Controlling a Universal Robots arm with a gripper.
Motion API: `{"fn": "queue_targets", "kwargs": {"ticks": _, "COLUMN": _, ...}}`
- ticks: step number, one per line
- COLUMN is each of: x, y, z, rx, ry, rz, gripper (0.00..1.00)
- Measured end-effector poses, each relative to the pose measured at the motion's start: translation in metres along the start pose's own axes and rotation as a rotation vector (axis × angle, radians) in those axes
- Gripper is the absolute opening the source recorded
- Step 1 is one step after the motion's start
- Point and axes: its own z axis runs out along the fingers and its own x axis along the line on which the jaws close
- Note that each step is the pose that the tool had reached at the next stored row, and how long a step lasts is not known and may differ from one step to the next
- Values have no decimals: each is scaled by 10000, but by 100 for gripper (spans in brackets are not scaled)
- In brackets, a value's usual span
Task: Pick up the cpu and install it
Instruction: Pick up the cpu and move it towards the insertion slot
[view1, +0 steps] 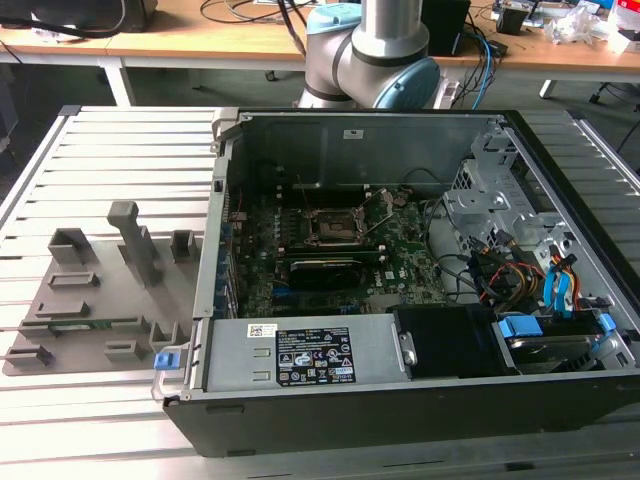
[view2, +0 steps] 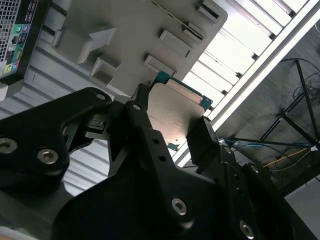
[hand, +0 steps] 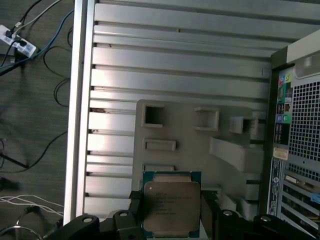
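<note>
While in gripper (hand: 171, 214), cpu (hand: 171, 202) metal-top twd wrist cams.

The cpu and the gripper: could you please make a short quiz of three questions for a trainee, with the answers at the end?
1. True or false: the cpu already sits inside the computer case.
2. What does the gripper hold? A) a blue cable B) the cpu C) nothing
3. Fill the gap: in the first wrist view, the grey moulded part seen behind the cpu is the ____.

Key: 1 false, it is outside the case, in the gripper. 2 B. 3 the tray.
</note>
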Motion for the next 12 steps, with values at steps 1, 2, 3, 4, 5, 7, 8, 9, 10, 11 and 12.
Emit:
{"fn": "queue_targets", "kwargs": {"ticks": 1, "x": -2, "y": 0, "z": -36, "rx": 0, "ry": 0, "rz": 0, "gripper": 55}}
{"fn": "queue_targets", "kwargs": {"ticks": 2, "x": -3, "y": -1, "z": -66, "rx": 0, "ry": 1, "rz": 0, "gripper": 55}}
{"fn": "queue_targets", "kwargs": {"ticks": 3, "x": -4, "y": -1, "z": -91, "rx": 0, "ry": 0, "rz": 0, "gripper": 55}}
{"fn": "queue_targets", "kwargs": {"ticks": 4, "x": -5, "y": -1, "z": -118, "rx": 0, "ry": 0, "rz": 0, "gripper": 55}}
{"fn": "queue_targets", "kwargs": {"ticks": 5, "x": -8, "y": -2, "z": -175, "rx": 0, "ry": -1, "rz": 0, "gripper": 55}}
{"fn": "queue_targets", "kwargs": {"ticks": 7, "x": -10, "y": -2, "z": -220, "rx": 0, "ry": 1, "rz": 0, "gripper": 55}}
{"fn": "queue_targets", "kwargs": {"ticks": 8, "x": -11, "y": -3, "z": -235, "rx": 0, "ry": 1, "rz": 0, "gripper": 55}}
{"fn": "queue_targets", "kwargs": {"ticks": 9, "x": -12, "y": -3, "z": -264, "rx": 0, "ry": 1, "rz": 0, "gripper": 55}}
{"fn": "queue_targets", "kwargs": {"ticks": 10, "x": -14, "y": -4, "z": -304, "rx": 0, "ry": 0, "rz": 1, "gripper": 55}}
{"fn": "queue_targets", "kwargs": {"ticks": 11, "x": -16, "y": -4, "z": -342, "rx": 0, "ry": 0, "rz": 0, "gripper": 55}}
{"fn": "queue_targets", "kwargs": {"ticks": 12, "x": -17, "y": -4, "z": -358, "rx": 0, "ry": -1, "rz": 0, "gripper": 55}}
